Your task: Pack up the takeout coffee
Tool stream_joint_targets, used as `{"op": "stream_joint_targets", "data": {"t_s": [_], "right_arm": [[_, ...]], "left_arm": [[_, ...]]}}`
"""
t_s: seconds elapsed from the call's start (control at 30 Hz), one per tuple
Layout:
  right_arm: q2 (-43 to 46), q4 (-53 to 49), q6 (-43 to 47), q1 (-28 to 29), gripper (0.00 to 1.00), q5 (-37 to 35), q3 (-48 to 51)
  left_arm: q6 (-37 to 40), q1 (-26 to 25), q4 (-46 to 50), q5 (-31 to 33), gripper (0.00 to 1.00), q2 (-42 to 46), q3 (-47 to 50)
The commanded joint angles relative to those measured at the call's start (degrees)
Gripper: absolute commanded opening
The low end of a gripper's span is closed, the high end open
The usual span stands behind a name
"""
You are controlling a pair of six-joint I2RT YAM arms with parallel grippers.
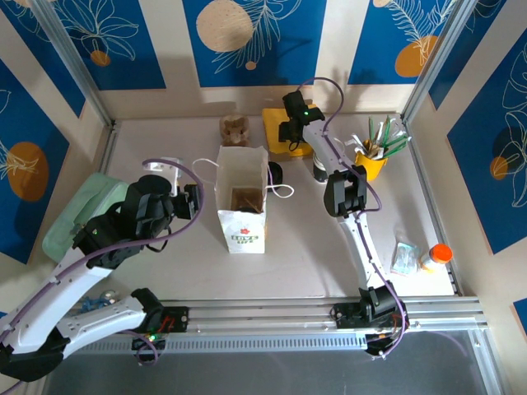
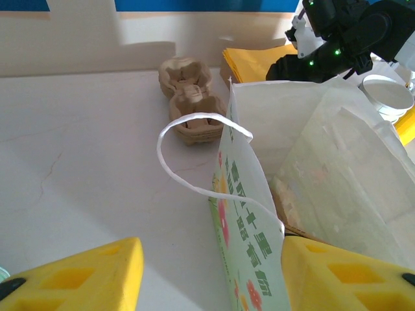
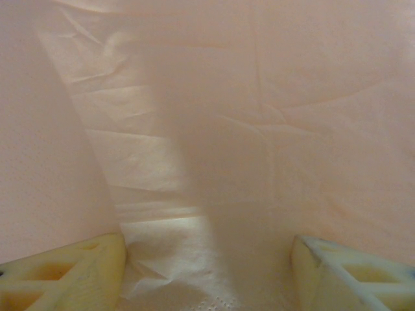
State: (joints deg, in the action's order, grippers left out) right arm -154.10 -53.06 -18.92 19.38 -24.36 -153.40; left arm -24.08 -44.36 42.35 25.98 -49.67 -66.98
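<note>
The takeout coffee cup (image 1: 319, 169), white-rimmed with a dark lower part, stands at the back right of the white paper bag (image 1: 244, 200); its rim (image 2: 388, 94) also peeks past the bag in the left wrist view. My left gripper (image 1: 200, 202) is open at the bag's left side, with nothing between its yellow fingers (image 2: 78, 278). My right gripper (image 1: 289, 141) hangs over the yellow stack (image 1: 280, 123) at the back. It is open (image 3: 207, 272), with pale creased paper (image 3: 214, 129) close in front.
A brown pulp carrier (image 1: 235, 129) lies behind the bag and another brown piece sits inside it (image 1: 245, 200). A black lid (image 1: 274, 173) is beside the bag. A yellow cup of utensils (image 1: 372, 160), a packet (image 1: 405, 257), an orange-capped bottle (image 1: 436, 255) and a green pad (image 1: 78, 206) stand around.
</note>
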Motion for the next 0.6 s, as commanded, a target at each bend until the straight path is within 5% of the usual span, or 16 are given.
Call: {"op": "stream_joint_targets", "data": {"t_s": [0.0, 0.23, 0.57], "right_arm": [[-2.43, -1.18, -0.01, 0.38, 0.66, 1.15, -1.29], [-3.12, -1.4, 0.87, 0.93, 0.62, 0.5, -1.32], [-2.82, -2.41, -0.3, 0.85, 0.41, 4.08, -2.21]], "left_arm": [[0.02, 0.5, -1.59, -0.04, 0.58, 0.8, 0.83], [-0.11, 0.46, -1.3, -0.03, 0.58, 1.63, 1.09], [0.09, 0.44, -1.39, 0.08, 0.58, 2.47, 1.08]]}}
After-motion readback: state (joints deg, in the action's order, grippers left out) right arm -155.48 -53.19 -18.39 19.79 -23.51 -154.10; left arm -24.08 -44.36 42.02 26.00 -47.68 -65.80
